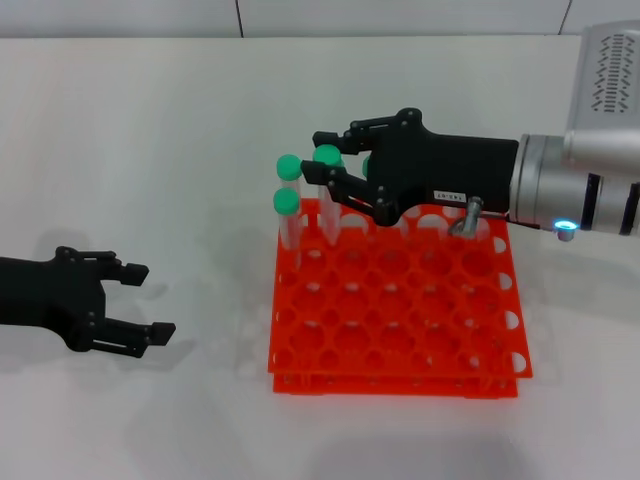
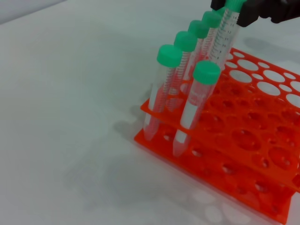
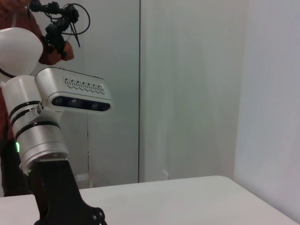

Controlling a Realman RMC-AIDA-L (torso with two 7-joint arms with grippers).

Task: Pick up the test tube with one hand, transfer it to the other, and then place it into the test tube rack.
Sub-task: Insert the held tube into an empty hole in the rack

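Observation:
My right gripper (image 1: 318, 156), the one with the small white label, hovers over the back left of the orange-red test tube rack (image 1: 390, 385). It is shut on the green cap of a clear test tube (image 1: 328, 200) that hangs upright, with its lower end at the rack's back row. The left wrist view shows the same grip (image 2: 243, 9) on the tube (image 2: 224, 37) above the rack (image 2: 243, 154). My left gripper (image 1: 152, 302) is open and empty, low over the table left of the rack. The right wrist view shows part of my left gripper.
Several other green-capped tubes stand in the rack's back-left corner, two of them at the left edge (image 1: 289, 167) (image 1: 286, 203), close to the held tube; they show in the left wrist view too (image 2: 169, 55) (image 2: 206, 71). Most of the rest of the rack's holes are empty.

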